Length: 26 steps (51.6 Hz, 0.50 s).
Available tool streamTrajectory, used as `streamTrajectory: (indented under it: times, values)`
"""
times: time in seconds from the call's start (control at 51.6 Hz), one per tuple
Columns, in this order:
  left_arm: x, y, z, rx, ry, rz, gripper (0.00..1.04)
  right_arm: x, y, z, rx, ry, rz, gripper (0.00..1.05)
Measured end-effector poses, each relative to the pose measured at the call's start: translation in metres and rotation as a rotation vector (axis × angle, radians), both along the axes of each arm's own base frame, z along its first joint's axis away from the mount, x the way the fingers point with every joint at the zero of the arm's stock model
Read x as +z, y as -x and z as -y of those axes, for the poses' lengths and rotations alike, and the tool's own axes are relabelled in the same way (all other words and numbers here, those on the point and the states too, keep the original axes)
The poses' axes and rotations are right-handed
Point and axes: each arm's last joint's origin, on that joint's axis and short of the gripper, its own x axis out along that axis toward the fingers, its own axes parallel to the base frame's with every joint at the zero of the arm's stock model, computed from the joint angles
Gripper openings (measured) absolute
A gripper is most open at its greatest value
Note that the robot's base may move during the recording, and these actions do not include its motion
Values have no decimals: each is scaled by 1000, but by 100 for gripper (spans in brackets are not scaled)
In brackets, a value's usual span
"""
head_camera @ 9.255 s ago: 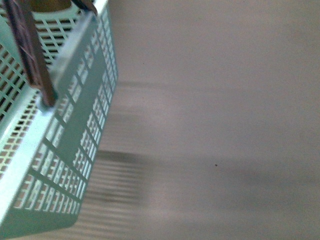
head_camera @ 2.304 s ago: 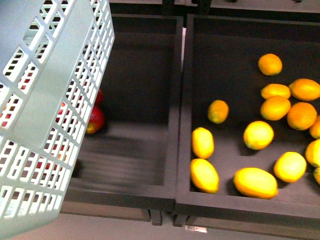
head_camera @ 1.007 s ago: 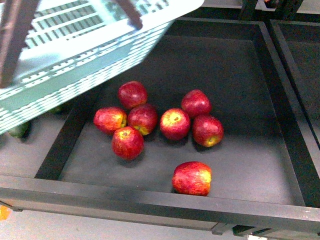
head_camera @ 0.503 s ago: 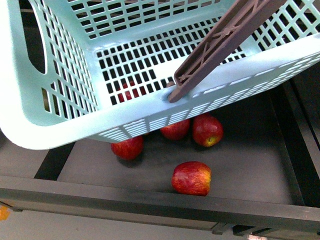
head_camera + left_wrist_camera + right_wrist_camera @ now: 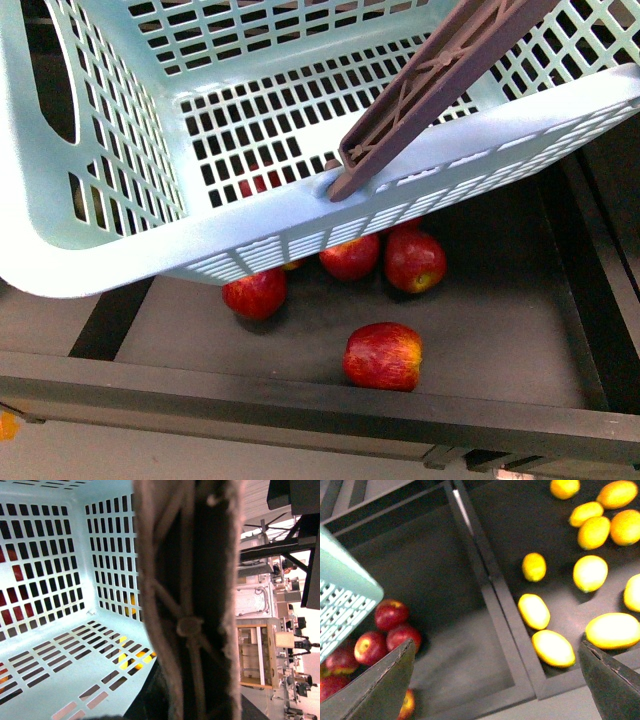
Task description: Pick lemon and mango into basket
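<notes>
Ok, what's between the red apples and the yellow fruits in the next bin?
In the right wrist view, a bare stretch of dark bin floor and then the black divider wall separate the red apples from the yellow fruits.

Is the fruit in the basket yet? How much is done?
Nothing is in yet: the basket looks empty, with only red apples and yellow fruits showing under its slots. It hangs over the apple bin by its brown handle. The right pincer is open and empty. Picking a lemon and mango from the yellow fruits is left.
</notes>
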Motion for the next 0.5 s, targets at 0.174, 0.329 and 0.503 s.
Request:
streamTrajectory:
  times: [0.174, 0.329, 0.503]
  values:
    - [0, 0, 0, 0, 0, 0, 5, 0, -26, 51, -103, 79, -8, 96]
    - [0, 0, 0, 7, -3, 3, 5, -35, -94, 125, -127, 204, -153, 96]
    - [0, 0, 0, 3, -2, 2, 5, -115, -143, 174, -71, 206, -425, 96]
